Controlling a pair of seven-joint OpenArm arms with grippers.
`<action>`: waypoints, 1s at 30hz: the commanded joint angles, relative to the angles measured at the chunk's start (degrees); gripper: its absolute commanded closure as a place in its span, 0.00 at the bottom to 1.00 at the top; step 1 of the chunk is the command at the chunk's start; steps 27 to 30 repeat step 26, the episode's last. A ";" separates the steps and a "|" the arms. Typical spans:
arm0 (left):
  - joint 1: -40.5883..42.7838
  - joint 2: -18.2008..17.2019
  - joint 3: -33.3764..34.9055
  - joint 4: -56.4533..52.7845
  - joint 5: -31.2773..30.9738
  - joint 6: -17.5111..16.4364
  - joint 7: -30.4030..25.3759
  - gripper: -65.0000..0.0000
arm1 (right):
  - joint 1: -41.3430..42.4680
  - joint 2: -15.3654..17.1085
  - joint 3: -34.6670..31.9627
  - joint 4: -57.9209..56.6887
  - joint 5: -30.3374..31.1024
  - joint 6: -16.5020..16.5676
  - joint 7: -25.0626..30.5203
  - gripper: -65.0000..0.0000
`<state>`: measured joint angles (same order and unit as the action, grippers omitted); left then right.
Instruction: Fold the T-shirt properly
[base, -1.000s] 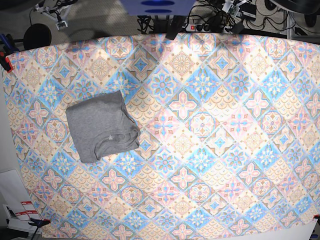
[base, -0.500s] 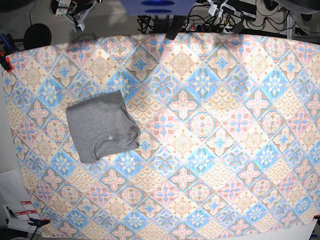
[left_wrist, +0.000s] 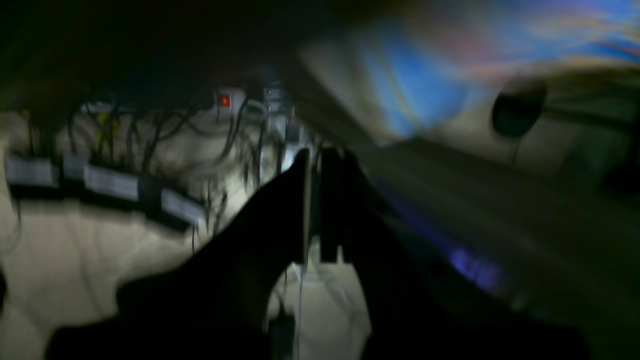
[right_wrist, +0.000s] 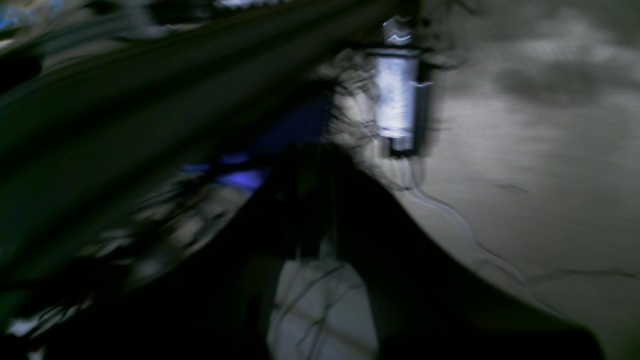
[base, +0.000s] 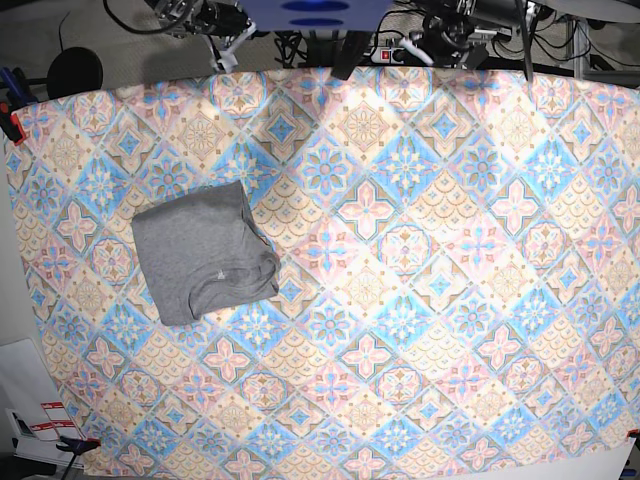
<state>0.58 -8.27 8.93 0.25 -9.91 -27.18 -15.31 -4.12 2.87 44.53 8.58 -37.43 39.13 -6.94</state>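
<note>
folded t-shirt sharp, wrist views blurred dark

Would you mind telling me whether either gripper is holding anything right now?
Nothing is held: the folded heather-grey T-shirt lies alone on the patterned cloth; both grippers are shut and empty.

Dark, black-fingered end effector

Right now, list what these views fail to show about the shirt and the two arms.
- T-shirt: base view shows only the top layer; the folds beneath are hidden by the fabric itself.
- T-shirt in both wrist views: absent, since both cameras point off the table.
- Left gripper: dark, blurred silhouette; fingers together, detail lost.
- Right gripper: motion blur and darkness swallow its outline.
- Both arms, base view: cut off by the top edge.
</note>
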 joint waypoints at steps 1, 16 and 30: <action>0.87 -0.56 0.08 -0.25 0.02 -0.38 1.64 0.94 | 0.56 0.77 0.08 -1.15 0.29 -2.87 1.18 0.93; -1.15 -0.65 0.08 -0.25 -0.07 19.49 3.05 0.94 | 2.32 0.51 0.08 -4.23 5.47 -20.81 4.17 0.93; -1.06 -0.39 0.17 -0.25 -0.07 19.49 3.22 0.94 | 1.97 0.60 -0.36 -4.58 5.47 -20.81 9.36 0.93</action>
